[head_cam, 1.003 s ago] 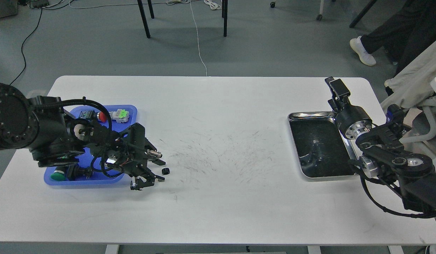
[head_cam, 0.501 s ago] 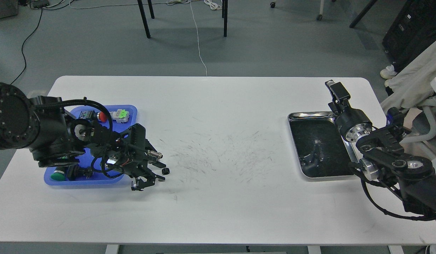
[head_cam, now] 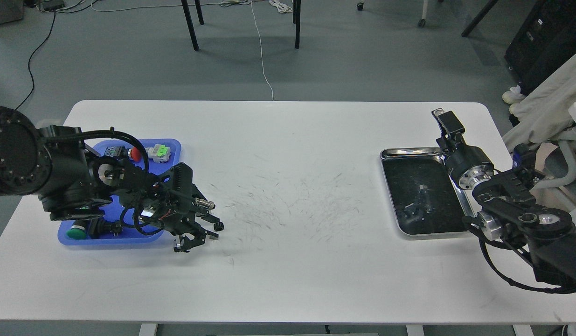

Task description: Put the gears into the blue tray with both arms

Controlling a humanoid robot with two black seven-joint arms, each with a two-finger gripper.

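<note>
One small black gear [head_cam: 218, 226] lies on the white table, just right of the blue tray [head_cam: 174, 143]. My left gripper [head_cam: 210, 229] reaches out over the tray's right edge. It is open, its claw fingers spread on either side of the gear, and the upper fingertip [head_cam: 212, 220] is touching or nearly touching it. My right gripper [head_cam: 445, 119] is raised at the far right, beyond the back corner of a steel tray. It looks small and dark, so I cannot separate its fingers. My left arm covers much of the blue tray.
The blue tray holds push-button switches with a red cap [head_cam: 137, 154], a green block [head_cam: 163, 150] and a green cap [head_cam: 76, 232]. A shiny steel tray [head_cam: 409, 151] with a dark interior lies at the right, beside my right arm. The table's middle is scuffed.
My left gripper has closed slightly. My right arm has drifted a little to the right. The gear has stayed put.
</note>
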